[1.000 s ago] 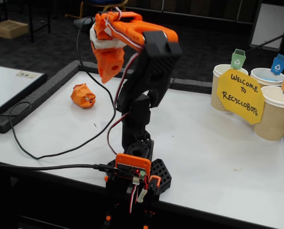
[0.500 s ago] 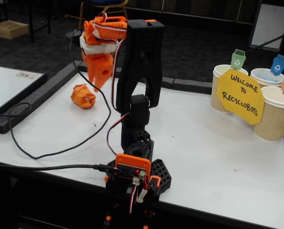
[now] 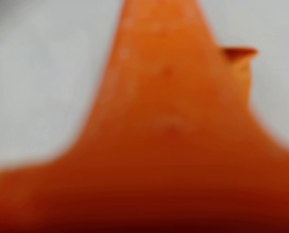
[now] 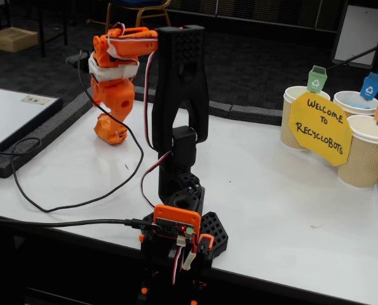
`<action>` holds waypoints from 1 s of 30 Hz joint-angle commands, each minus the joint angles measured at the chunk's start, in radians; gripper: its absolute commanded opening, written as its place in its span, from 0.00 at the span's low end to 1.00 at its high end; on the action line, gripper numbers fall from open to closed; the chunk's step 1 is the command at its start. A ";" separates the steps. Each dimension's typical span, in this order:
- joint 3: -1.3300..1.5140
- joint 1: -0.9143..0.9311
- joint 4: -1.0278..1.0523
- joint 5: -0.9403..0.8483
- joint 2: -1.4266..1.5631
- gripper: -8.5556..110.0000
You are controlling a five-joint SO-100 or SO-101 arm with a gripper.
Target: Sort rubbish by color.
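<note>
An orange paper ball shows at my gripper's fingertips; no light blue or green one shows clearly in either view. My gripper (image 4: pixel 109 132) hangs at the back left of the white table (image 4: pixel 271 210), pointing down, its tip close to the surface. Its orange jaws are partly open and still opening, with the orange ball at their tips. In the wrist view the gripper (image 3: pixel 163 29) is a blurred orange wedge filling the middle, with white table on both sides and a bit of orange paper showing at the right. Something pale blue shows inside the blue-tagged cup (image 4: pixel 356 101); I cannot tell what it is.
Three beige paper cups stand at the back right: green-tagged (image 4: pixel 298 121), blue-tagged, and orange-tagged (image 4: pixel 370 155), behind a yellow "Welcome to Recyclobots" sign (image 4: pixel 319 127). The arm's black base (image 4: pixel 182 210) is clamped at the front edge. A black cable (image 4: pixel 49 204) loops across the left.
</note>
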 commanded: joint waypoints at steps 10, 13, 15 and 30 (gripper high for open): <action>-0.295 0.003 -0.002 -0.018 -0.141 0.35; -0.305 0.025 -0.005 -0.018 -0.149 0.34; -0.313 0.046 -0.002 -0.018 -0.149 0.33; -0.414 0.107 0.115 -0.018 -0.143 0.32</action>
